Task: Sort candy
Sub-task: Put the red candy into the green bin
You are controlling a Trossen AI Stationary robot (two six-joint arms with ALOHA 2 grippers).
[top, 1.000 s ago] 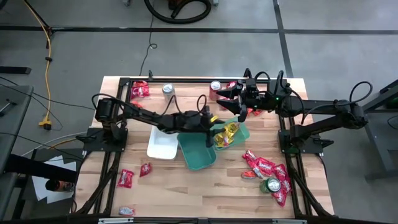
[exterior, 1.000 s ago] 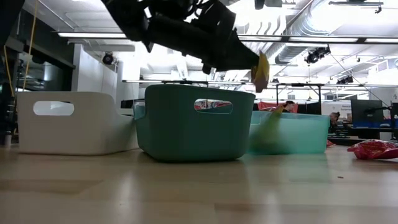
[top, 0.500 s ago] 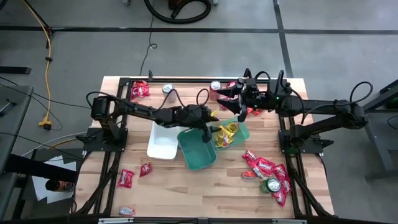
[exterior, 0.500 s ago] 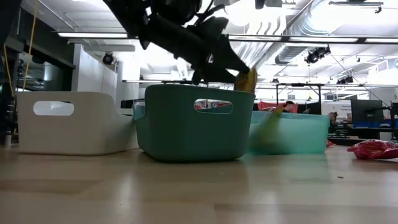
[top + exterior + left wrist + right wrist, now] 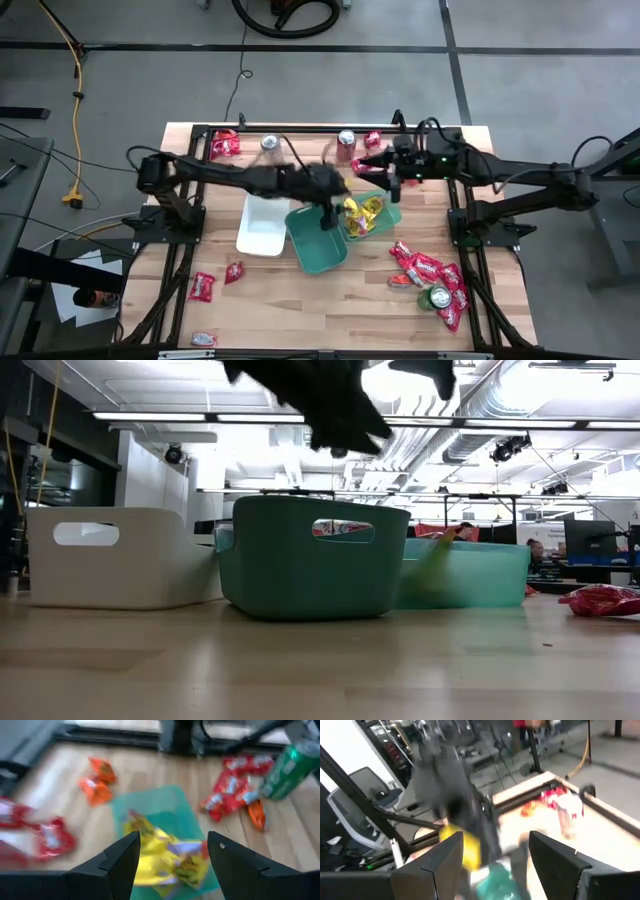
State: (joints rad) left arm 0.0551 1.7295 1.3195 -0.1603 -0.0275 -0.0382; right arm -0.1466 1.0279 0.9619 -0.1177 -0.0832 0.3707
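Over the small green tray (image 5: pixel 392 214) of yellow candy (image 5: pixel 364 212), left gripper (image 5: pixel 331 205) hangs open and empty, drop looks done; right gripper (image 5: pixel 384 164) waits open near the far edge. Next, another packet.

You have yellow candy packets (image 5: pixel 366 210) heaped crinkled in the light-green tray (image 5: pixel 392 217). Red candy packets (image 5: pixel 430 272) lie clustered flat on the table at the right front, more red ones (image 5: pixel 203 286) scattered at the left front and along the far edge (image 5: pixel 224 145).

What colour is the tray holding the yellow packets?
Light green tray, clearest in the high view.
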